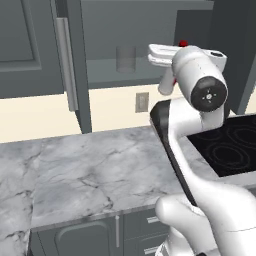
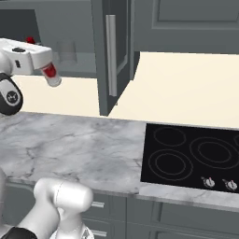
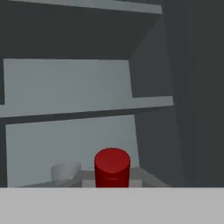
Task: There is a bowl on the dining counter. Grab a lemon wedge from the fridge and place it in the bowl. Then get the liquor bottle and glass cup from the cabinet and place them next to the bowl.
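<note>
Fetching the liquor bottle from the open cabinet (image 1: 30, 45)

The arm is reaching over the marble table (image 1: 90, 165); the tool (image 3: 112, 181) is clenching the red-capped liquor bottle (image 3: 112, 168) by its neck for carrying, while the glass cup (image 1: 126, 60) is waiting on the shelf just beside.

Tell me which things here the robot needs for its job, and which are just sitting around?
For the job:
- liquor bottle, red cap showing, in front of the open cabinet
- glass cup on the cabinet shelf
- end effector, closed on the bottle

Just sitting around:
- cooktop
- marble counter
- wall outlet
</note>
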Robot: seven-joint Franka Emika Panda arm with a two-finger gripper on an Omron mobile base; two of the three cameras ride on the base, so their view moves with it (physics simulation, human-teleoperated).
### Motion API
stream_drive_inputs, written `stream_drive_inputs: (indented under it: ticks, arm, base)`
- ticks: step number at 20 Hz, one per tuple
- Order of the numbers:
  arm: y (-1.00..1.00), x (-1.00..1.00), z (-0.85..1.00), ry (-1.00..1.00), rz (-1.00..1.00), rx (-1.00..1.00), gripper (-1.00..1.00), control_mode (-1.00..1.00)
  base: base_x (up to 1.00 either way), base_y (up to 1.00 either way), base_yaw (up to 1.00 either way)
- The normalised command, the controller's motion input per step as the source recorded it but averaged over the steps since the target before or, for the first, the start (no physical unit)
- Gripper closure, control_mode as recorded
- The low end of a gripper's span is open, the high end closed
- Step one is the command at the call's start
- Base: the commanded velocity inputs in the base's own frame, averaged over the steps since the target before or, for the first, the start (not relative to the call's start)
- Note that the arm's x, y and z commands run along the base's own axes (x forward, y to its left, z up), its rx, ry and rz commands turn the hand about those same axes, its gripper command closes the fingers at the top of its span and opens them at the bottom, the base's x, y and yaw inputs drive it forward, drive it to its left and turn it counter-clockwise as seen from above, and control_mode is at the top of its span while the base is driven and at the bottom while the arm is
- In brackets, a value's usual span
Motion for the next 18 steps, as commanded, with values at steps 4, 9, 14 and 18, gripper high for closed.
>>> stream_drive_inputs:
  ticks: [4,9,14,18]
  arm:
    - [-0.06,-0.73,-0.38,0.15,0.03,0.0,1.0,-1.0]
    - [-0.14,-0.42,-0.27,0.08,0.21,0.0,1.0,-1.0]
    - [0.0,-0.1,0.0,-0.11,0.11,-0.01,1.0,-1.0]
    - [0.03,0.0,0.0,0.0,0.03,0.0,1.0,-1.0]
  base:
    - [0.0,0.0,0.0]
    - [0.0,0.0,0.0]
    - [0.0,0.0,0.0]
    - [0.0,0.0,0.0]
